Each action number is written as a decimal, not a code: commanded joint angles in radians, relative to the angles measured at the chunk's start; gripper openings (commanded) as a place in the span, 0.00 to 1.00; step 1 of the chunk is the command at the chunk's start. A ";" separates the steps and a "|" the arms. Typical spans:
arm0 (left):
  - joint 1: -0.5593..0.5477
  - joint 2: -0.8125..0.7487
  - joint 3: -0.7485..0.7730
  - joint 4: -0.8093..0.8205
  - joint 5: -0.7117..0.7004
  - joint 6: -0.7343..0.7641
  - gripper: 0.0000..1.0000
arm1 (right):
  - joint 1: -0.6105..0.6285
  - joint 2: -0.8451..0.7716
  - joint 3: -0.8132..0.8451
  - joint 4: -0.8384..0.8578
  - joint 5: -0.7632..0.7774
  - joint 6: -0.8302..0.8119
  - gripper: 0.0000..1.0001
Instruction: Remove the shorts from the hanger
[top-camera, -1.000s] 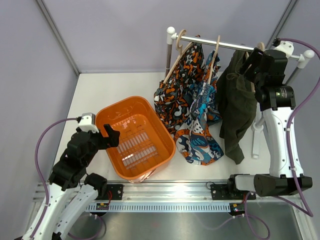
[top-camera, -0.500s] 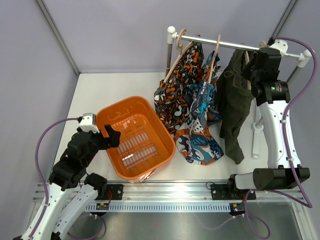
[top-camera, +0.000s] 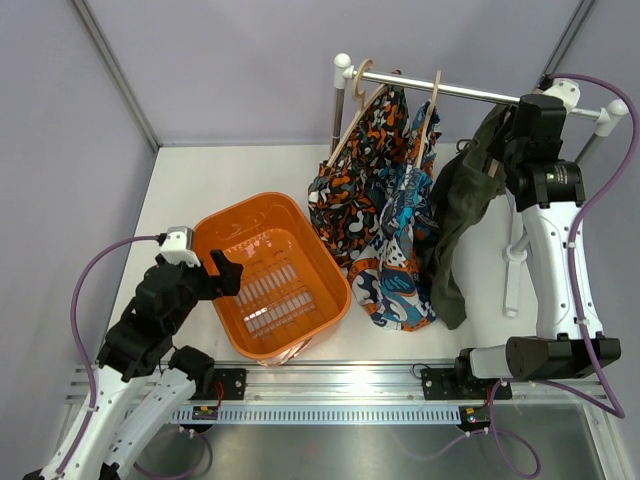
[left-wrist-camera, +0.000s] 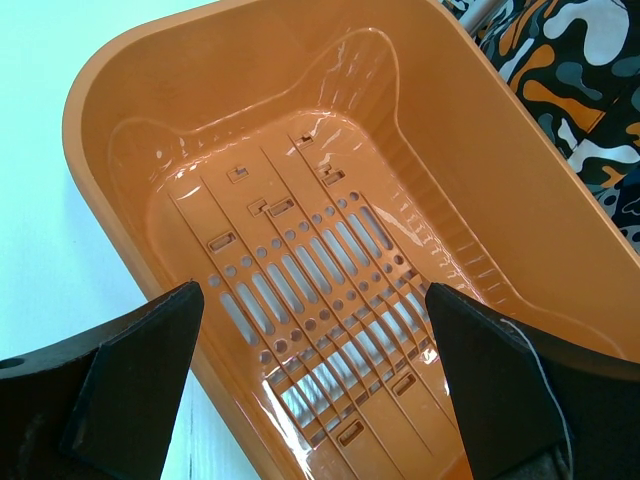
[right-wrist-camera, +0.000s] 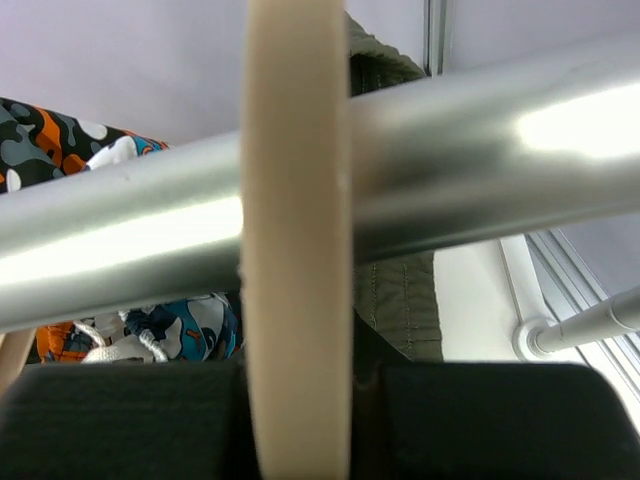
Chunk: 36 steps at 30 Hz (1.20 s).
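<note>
Three shorts hang on wooden hangers from a metal rail (top-camera: 450, 90): orange-black-white blotch print (top-camera: 355, 180), blue-orange-white swirl print (top-camera: 405, 250) and plain dark olive-green (top-camera: 455, 220). My right gripper (top-camera: 510, 125) is up at the rail, shut on the wooden hanger (right-wrist-camera: 297, 250) of the olive shorts (right-wrist-camera: 400, 300). The hanger runs straight between the black fingers (right-wrist-camera: 480, 420) and crosses the rail (right-wrist-camera: 480, 150). The olive shorts hang slanted down to the left. My left gripper (top-camera: 225, 272) stands open over the orange basket (top-camera: 240, 208), holding nothing (left-wrist-camera: 312, 292).
The basket (left-wrist-camera: 480, 180) is bare inside, with a slotted floor. The blotch print shorts (left-wrist-camera: 570, 80) lie close to its right rim. The rail's grey posts (top-camera: 342, 75) stand about halfway back on the white table. Grey walls enclose the table.
My right gripper has shut on the olive shorts' hanger. The olive shorts have swung, with the lower end moving left toward the swirl print pair. The left arm has not moved.
</note>
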 joint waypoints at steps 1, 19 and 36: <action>-0.006 0.005 0.029 0.043 -0.004 0.004 0.99 | -0.003 -0.064 0.084 -0.035 0.029 0.009 0.00; -0.007 0.008 0.029 0.043 -0.002 0.004 0.99 | -0.003 -0.374 0.054 -0.273 -0.212 0.009 0.00; -0.007 -0.035 0.056 0.119 0.184 0.053 0.99 | -0.003 -0.622 0.040 -0.202 -1.110 0.109 0.00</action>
